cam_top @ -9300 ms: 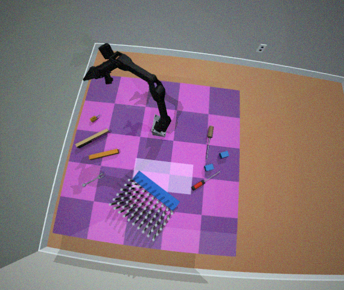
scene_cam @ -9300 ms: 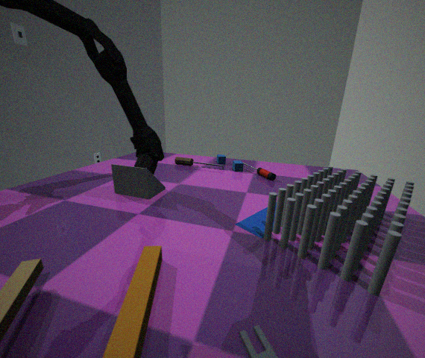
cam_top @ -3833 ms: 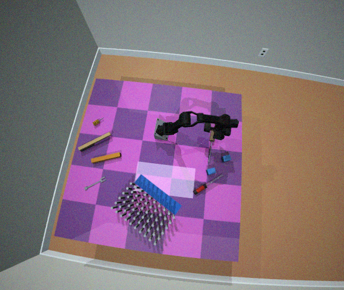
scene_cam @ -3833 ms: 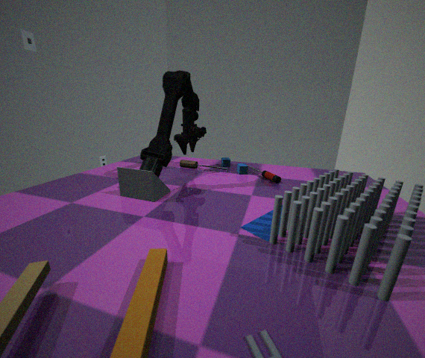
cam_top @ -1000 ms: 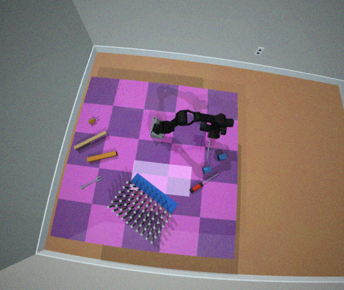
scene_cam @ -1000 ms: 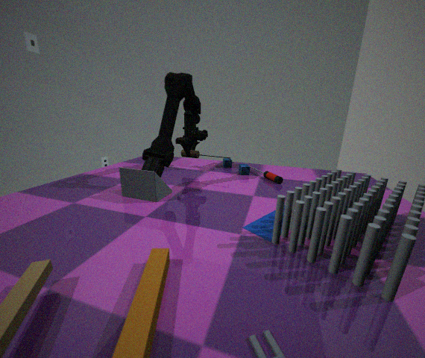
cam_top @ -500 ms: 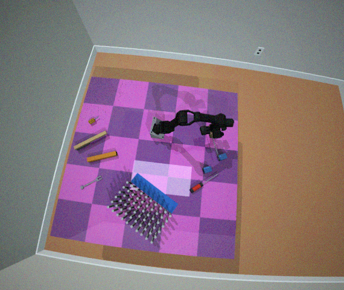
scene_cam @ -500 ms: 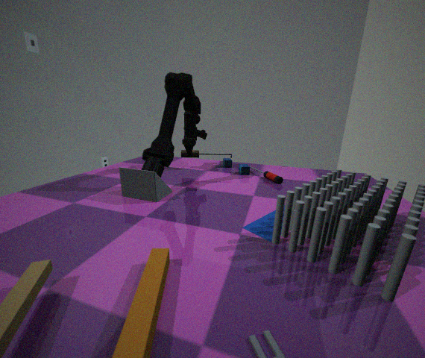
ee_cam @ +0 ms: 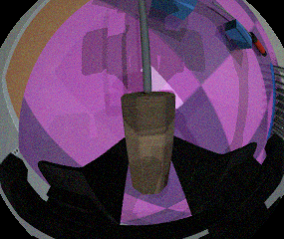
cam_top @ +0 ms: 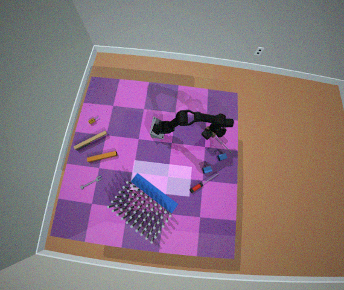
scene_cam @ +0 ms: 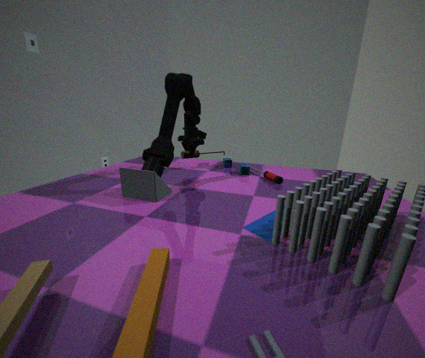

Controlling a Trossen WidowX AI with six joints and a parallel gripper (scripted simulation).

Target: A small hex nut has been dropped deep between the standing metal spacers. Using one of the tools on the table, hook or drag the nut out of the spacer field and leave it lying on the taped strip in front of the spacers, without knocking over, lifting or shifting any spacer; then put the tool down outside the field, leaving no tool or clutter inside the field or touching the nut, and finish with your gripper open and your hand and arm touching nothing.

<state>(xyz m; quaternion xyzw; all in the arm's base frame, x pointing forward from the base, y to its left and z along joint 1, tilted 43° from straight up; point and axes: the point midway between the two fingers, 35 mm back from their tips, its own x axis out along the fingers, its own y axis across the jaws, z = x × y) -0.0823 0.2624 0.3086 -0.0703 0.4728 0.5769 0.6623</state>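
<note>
A: Holding anything w/ the gripper?
B: Yes; clamped on the brown handle of the hook tool, one finger each side; raised off the checkered tabletop, thin shaft pointing out, short tip bent down per ext. view.
A: And the hex nut?
B: Can't make out in any view, so can't give exact pos.; per task, deep among the spacers; upright in rows, well apart from tool & arm.
A: See the strip?
B: Yep; blue, flat, along one side of the spacer field.
A: Anything near the tool?
B: Approx. below & beyond the shaft, two blue blocks, apart from each other; red-handled screwdriver lying near the closer-to-strip one.
A: Other side of the arm?
B: Tan bar, orange bar & wrench, all lying flat, apart; small yellow item near the tan bar, too small to ID.
</note>
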